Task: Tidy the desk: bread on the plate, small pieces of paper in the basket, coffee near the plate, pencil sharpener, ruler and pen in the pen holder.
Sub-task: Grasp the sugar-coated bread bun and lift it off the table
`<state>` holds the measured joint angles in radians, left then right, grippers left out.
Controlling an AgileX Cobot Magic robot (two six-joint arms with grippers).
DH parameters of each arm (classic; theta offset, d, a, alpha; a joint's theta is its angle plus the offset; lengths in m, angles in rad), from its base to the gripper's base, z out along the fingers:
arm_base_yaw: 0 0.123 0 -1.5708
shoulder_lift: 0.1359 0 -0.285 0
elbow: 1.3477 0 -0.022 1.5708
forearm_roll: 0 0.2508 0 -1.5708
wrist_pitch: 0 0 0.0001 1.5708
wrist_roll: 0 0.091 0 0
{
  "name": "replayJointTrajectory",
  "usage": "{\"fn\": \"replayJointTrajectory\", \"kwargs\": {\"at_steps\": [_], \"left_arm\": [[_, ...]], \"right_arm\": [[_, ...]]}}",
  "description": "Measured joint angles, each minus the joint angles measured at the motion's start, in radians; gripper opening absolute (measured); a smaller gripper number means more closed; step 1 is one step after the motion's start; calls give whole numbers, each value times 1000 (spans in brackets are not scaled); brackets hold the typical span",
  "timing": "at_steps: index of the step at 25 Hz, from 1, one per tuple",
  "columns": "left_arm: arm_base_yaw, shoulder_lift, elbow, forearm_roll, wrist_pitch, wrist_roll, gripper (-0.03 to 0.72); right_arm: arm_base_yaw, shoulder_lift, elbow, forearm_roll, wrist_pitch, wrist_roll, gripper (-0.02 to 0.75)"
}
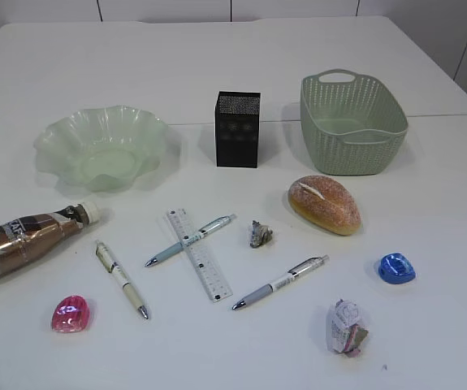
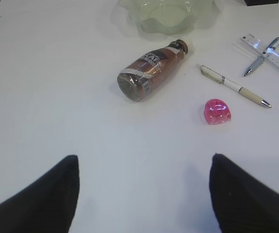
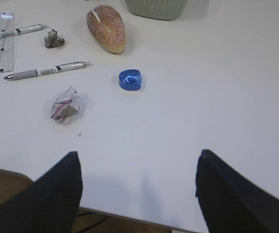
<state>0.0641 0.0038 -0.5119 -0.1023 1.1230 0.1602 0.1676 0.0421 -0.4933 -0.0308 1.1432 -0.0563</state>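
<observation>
- Exterior view: on the desk (image 1: 233, 65) the plate (image 1: 101, 146) sits at 9 o'clock with nothing in it, the pen holder (image 1: 238, 129) stands upright near the centre, and the basket (image 1: 352, 122) is at 2 o'clock. The bread (image 1: 324, 204) lies on the bare tabletop at 5 o'clock from the pen holder. The coffee (image 1: 27, 236) lies on its side at 8 o'clock, cap toward the plate. The ruler (image 1: 199, 253) lies under one of three pens. A pink sharpener (image 1: 70, 314) is at 7 o'clock, a blue sharpener (image 1: 396, 268) at 4 o'clock; a small paper scrap (image 1: 260, 234) and a larger paper wad (image 1: 345, 327) lie apart.
- Left wrist view: the left gripper (image 2: 144, 194) hovers with jaws spread wide, holding nothing; the coffee lies at 12 o'clock from it.
- Right wrist view: the right gripper (image 3: 138, 191) is likewise spread and empty near the desk edge; the blue sharpener lies at 12 o'clock, the bread beyond.
</observation>
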Motion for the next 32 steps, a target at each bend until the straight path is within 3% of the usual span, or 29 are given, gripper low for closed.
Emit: {"fn": "replayJointTrajectory", "kwargs": {"at_steps": [14,18,23,24,32], "left_arm": [[0,0,0,7,0,0,593],[0,7,-63,7,10,0,593],[0,82,-155,7,73,0,593],[0,104,-163,7,81,0,593],[0,200,-179,7,96,0,593]], "right_arm": [[0,48,-13,37,0,0,568],[0,87,-31,56,5,0,568],[0,215,-83,69,14,0,568],[0,365,-140,70,14,0,568],[0,779,-318,70,-59,-15,568]]}}
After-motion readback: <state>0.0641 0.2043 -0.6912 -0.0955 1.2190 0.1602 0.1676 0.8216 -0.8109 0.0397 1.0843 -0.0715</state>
